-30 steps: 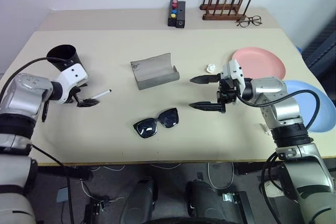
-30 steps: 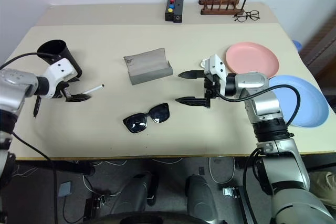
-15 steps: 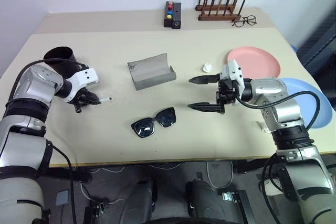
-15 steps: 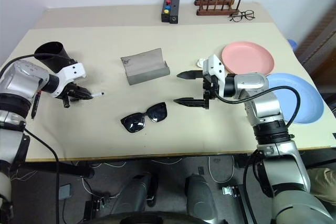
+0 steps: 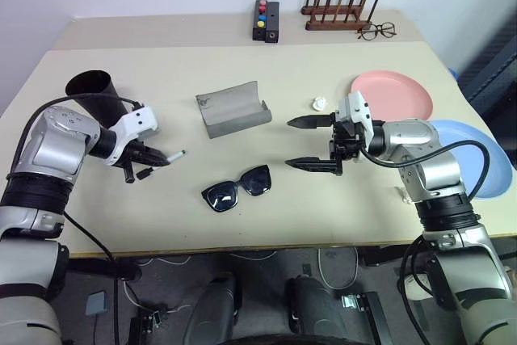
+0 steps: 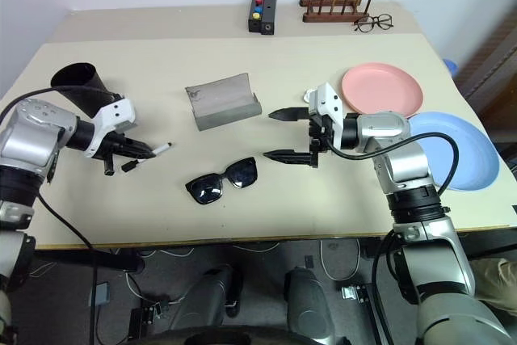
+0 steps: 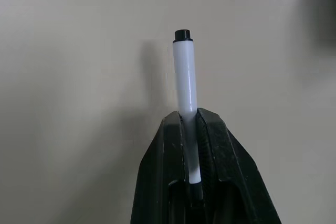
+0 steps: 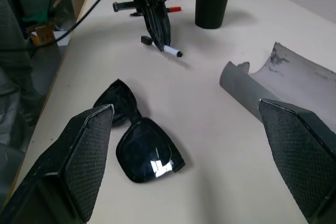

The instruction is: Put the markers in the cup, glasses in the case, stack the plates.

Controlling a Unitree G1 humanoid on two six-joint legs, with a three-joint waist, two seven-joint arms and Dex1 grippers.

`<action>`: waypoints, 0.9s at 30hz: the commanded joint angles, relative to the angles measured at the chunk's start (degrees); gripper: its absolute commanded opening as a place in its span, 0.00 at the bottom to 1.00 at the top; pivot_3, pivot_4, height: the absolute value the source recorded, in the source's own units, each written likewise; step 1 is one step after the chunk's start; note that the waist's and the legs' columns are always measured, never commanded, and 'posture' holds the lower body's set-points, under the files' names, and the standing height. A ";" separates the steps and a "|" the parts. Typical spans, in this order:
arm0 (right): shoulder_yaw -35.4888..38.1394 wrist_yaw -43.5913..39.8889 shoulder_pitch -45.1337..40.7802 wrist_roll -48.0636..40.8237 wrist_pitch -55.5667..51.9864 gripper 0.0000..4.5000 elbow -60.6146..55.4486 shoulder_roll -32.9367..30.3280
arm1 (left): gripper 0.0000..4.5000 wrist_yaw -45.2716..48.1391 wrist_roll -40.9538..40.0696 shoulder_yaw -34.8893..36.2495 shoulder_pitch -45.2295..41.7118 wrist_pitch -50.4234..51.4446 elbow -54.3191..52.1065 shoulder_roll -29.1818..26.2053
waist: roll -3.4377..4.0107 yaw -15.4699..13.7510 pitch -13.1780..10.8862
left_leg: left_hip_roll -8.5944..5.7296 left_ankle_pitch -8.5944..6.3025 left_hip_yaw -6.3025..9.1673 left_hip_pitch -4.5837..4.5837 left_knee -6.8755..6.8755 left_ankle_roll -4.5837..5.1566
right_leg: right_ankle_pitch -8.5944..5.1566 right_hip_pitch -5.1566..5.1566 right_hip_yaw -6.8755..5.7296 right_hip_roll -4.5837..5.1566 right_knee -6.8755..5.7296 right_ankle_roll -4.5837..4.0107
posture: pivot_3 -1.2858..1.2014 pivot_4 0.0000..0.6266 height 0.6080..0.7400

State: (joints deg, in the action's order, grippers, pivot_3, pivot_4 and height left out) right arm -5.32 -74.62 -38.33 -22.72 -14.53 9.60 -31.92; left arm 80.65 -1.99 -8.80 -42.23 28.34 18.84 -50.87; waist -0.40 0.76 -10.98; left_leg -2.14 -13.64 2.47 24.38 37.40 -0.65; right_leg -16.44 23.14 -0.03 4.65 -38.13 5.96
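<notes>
My left gripper [image 5: 153,157] is shut on the white marker [image 7: 185,77], whose black-capped end [image 5: 179,153] sticks out past the fingertips, low over the table. The black cup [image 5: 90,88] stands behind that arm at the table's left. Beside the cup lies a red-capped marker [image 8: 176,9]. The black sunglasses [image 5: 237,188] lie at the front middle, with the open grey case [image 5: 234,109] behind them. My right gripper [image 5: 311,141] hangs open just right of the sunglasses, holding nothing. On the right are the pink plate [image 5: 392,94] and the blue plate [image 5: 477,159], side by side.
Along the back edge stand a black box with coloured buttons [image 5: 266,22], a wooden peg rack [image 5: 338,10] and wire-framed eyeglasses [image 5: 378,31]. A small white crumpled scrap [image 5: 321,104] lies left of the pink plate.
My left gripper has shut on the white marker and carried it a little toward the table's middle. The right gripper has stayed open in place.
</notes>
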 commanded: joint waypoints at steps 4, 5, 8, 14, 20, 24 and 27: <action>0.64 -0.66 -3.57 -1.20 1.21 1.00 1.10 2.71 | 0.01 -15.02 -10.07 16.94 -0.98 5.06 -9.58 4.95 | 0.00 0.10 0.00 | 0.00 0.00 -0.01 -0.02 -0.02 0.00 | 0.00 0.03 0.00 -0.01 -0.02 0.00 | 0.52 0.24 1.00; 0.62 -0.87 -3.90 -1.07 1.70 1.00 1.94 3.16 | 0.01 -18.82 -10.48 19.33 -1.42 4.09 -9.61 6.38 | -0.02 0.08 -0.01 | 0.00 0.00 0.00 -0.02 0.00 0.00 | 0.00 0.03 0.00 0.00 -0.02 0.00 | 0.52 0.24 1.00; 2.18 -1.60 -5.83 -1.98 4.89 1.00 5.97 5.79 | 0.01 -32.06 -10.51 26.14 -1.42 -0.79 -10.77 10.92 | -0.03 0.08 -0.01 | 0.00 0.01 -0.01 -0.01 0.02 -0.01 | 0.01 0.03 0.00 0.00 -0.03 0.00 | 0.52 0.24 1.00; 6.19 -0.23 -12.10 -5.29 6.45 1.00 12.63 11.29 | 0.01 -49.05 -9.41 32.07 -0.75 -8.64 -9.95 15.09 | -0.03 0.12 -0.01 | -0.01 0.03 -0.04 0.00 -0.05 -0.06 | 0.02 0.13 0.01 0.02 -0.05 0.00 | 0.52 0.24 1.00; 7.10 -0.43 -15.82 -5.76 7.40 1.00 16.44 14.31 | 0.01 -61.99 -9.30 37.12 -3.32 -17.23 -4.33 15.20 | -0.06 -0.02 0.01 | -0.02 0.04 -0.03 0.00 -0.06 -0.08 | 0.03 0.14 0.01 0.03 -0.05 -0.01 | 0.52 0.24 1.00; 7.29 -0.44 -16.71 -5.90 8.01 1.00 17.60 15.72 | 0.01 -67.84 -7.21 38.27 -3.33 -24.16 -0.85 12.88 | -0.07 0.02 0.02 | -0.05 0.04 -0.03 0.00 -0.08 -0.08 | 0.03 0.16 0.01 0.05 -0.05 0.00 | 0.52 0.24 1.00; 7.39 -0.33 -17.10 -5.82 8.45 1.00 18.24 16.34 | 0.01 -69.31 -7.70 38.42 -3.23 -27.47 1.21 12.20 | -0.06 0.03 0.02 | -0.05 0.04 -0.03 0.00 -0.11 -0.10 | 0.03 0.19 0.01 0.05 -0.05 -0.01 | 0.52 0.24 1.00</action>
State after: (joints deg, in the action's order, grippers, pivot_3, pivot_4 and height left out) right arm 0.79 -74.92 -53.00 -27.77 -7.06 28.45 -15.98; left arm 12.22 -9.43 28.31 -43.92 3.72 20.32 -37.47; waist -0.46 0.79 -10.96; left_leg -2.19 -13.60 2.43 24.39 37.29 -0.74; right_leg -16.41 23.33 -0.02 4.71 -38.19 5.95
